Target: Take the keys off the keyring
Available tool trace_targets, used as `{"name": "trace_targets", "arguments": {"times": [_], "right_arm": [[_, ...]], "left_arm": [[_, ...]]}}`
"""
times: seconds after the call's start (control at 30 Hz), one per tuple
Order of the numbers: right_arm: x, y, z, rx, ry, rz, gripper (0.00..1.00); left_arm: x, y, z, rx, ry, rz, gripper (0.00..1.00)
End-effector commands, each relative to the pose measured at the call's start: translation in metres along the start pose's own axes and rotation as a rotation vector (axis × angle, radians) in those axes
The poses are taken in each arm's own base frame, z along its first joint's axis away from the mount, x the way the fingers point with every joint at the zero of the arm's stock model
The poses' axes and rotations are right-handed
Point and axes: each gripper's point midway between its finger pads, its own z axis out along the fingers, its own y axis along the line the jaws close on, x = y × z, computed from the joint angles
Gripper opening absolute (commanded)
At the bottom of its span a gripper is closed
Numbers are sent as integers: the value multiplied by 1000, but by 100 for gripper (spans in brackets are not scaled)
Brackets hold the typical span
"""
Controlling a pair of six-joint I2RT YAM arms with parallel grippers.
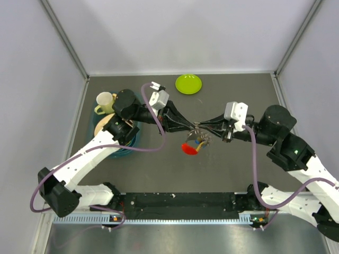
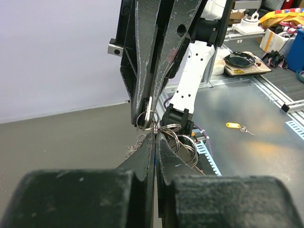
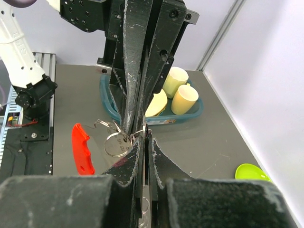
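Both grippers meet tip to tip above the table's middle. My left gripper (image 1: 193, 127) (image 2: 156, 137) is shut on the keyring (image 2: 176, 138), a cluster of thin silver wire rings at its tips. My right gripper (image 1: 202, 128) (image 3: 146, 138) is shut on a thin silver metal piece, seemingly a key seen edge-on, joined to the same bunch. The keys (image 1: 197, 141) hang below the tips above the table, with an elongated red tag (image 1: 188, 148) (image 3: 81, 149) and a bit of blue. A silver ring with a tag (image 3: 116, 142) dangles left of the right fingers.
A teal basket (image 1: 125, 149) (image 3: 190, 115) with yellow cups (image 3: 184, 99) stands at the left under the left arm. A pale yellow mug (image 1: 105, 100) sits in the back of it. A lime-green dish (image 1: 188, 83) (image 3: 251, 172) lies at the back. Purple cables loop off both arms.
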Motion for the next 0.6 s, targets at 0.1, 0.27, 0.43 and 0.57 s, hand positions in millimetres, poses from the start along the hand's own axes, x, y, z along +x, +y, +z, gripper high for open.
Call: {"name": "trace_targets", "arguments": {"times": [0.1, 0.27, 0.43, 0.57], "right_arm": [[-52, -10, -17, 75, -154, -67, 0], [-42, -9, -18, 85, -137, -46, 0], [-27, -5, -19, 85, -109, -20, 0], [-13, -4, -18, 93, -75, -3, 0]], "left_arm": [[-17, -1, -1, -40, -26, 43, 0], [-24, 4, -3, -96, -48, 53, 0], [-33, 9, -5, -145, -84, 62, 0], [-41, 8, -8, -169, -112, 74, 0]]}}
